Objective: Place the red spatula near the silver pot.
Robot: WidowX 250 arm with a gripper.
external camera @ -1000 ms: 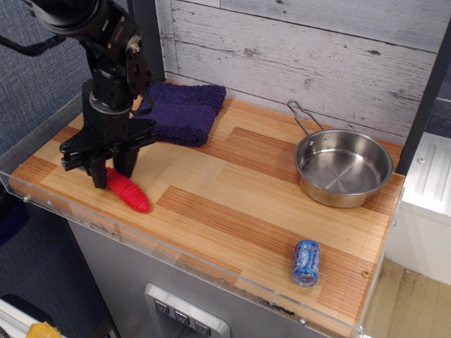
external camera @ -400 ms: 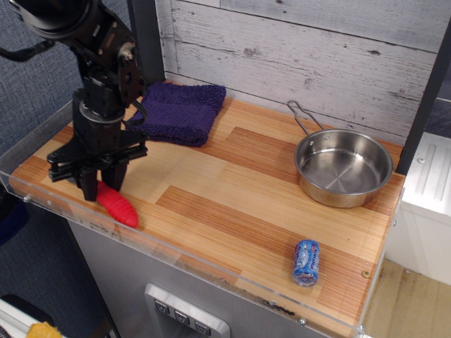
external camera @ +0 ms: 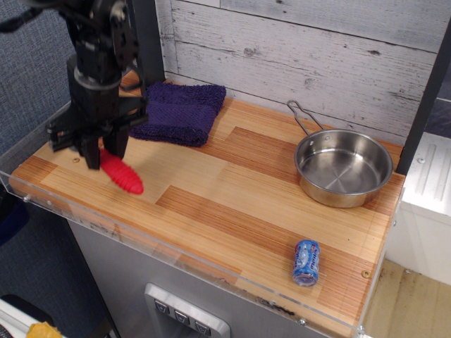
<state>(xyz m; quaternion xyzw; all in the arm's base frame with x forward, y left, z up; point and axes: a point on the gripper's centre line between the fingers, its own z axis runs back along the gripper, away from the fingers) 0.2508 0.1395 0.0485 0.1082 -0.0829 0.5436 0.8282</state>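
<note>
The red spatula (external camera: 122,175) shows only its ribbed red handle, which slants down to the right from between the fingers. Its silver head is hidden behind the gripper. My gripper (external camera: 99,153) is shut on the handle's upper end and holds the spatula tilted, seemingly a little above the left end of the wooden table (external camera: 232,204). The silver pot (external camera: 343,167) stands far away at the right back of the table. Its wire loop handle points to the back left, and it is empty.
A folded purple towel (external camera: 180,111) lies at the back, just right of the arm. A small blue can (external camera: 306,262) lies on its side near the front right edge. A clear plastic lip runs along the table's front and left edges.
The gripper, holding the red spatula, dipped toward the front left edge, then rose and moved back. The spatula now hangs higher. The pot, can and towel have not moved.
</note>
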